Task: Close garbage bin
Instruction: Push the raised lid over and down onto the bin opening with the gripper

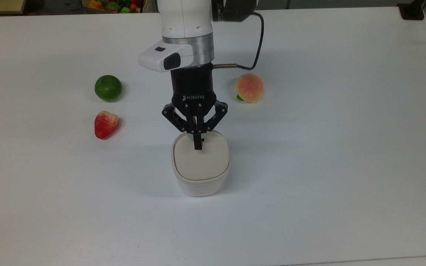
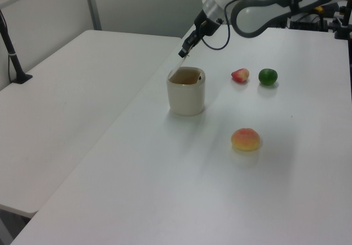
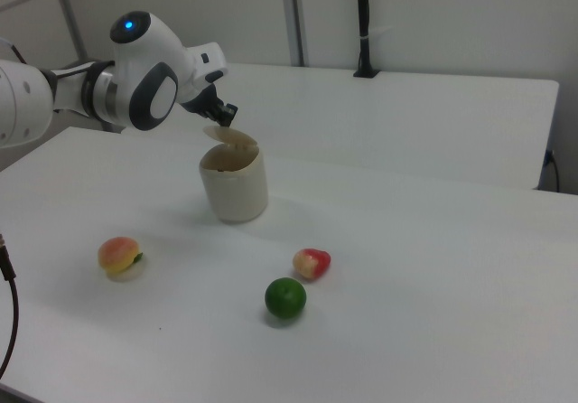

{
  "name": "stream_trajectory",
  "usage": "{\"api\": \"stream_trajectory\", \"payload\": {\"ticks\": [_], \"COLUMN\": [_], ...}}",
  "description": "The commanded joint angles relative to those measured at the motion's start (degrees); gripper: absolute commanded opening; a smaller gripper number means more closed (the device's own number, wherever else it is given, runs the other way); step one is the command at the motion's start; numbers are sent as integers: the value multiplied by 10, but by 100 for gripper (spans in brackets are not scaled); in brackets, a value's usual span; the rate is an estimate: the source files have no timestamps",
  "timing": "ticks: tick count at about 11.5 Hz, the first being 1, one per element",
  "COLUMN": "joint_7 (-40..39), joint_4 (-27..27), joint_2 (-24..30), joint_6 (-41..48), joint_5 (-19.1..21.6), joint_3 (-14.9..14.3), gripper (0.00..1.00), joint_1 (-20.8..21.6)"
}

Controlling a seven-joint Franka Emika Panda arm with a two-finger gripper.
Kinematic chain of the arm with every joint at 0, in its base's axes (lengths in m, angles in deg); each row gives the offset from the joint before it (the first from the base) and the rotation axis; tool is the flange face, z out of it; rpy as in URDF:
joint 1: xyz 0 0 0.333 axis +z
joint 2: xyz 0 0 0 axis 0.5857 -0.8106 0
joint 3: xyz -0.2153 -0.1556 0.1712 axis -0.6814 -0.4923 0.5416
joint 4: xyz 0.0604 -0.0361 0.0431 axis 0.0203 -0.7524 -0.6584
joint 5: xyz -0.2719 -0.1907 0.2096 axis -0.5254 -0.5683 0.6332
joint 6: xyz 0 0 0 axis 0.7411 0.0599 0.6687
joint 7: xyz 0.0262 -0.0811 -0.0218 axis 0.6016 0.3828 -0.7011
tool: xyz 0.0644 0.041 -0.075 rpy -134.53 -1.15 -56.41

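While the garbage bin (image 1: 200,166) stands near the middle of the white table (image 1: 346,147), its beige lid (image 1: 200,159) is tilted partway over the opening, and the left view shows a gap under the raised edge. The gripper (image 1: 198,145) has its fingers pressed together with the tips on the lid's far edge, covering the latch. A strawberry (image 1: 105,124) and a lime (image 1: 108,88) lie at the top view's left, a peach (image 1: 249,87) at the top view's right, all well apart from the bin.
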Motion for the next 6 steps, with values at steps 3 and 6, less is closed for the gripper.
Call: {"api": "stream_trajectory", "payload": {"ticks": [3, 6], "joint_7": [-22, -22], "joint_4": [-45, -62], "joint_2": [25, 25], "joint_6": [39, 42], "joint_5": [-2, -9], "joint_3": [-4, -4], "gripper": [0, 0], "joint_1": [4, 4]}}
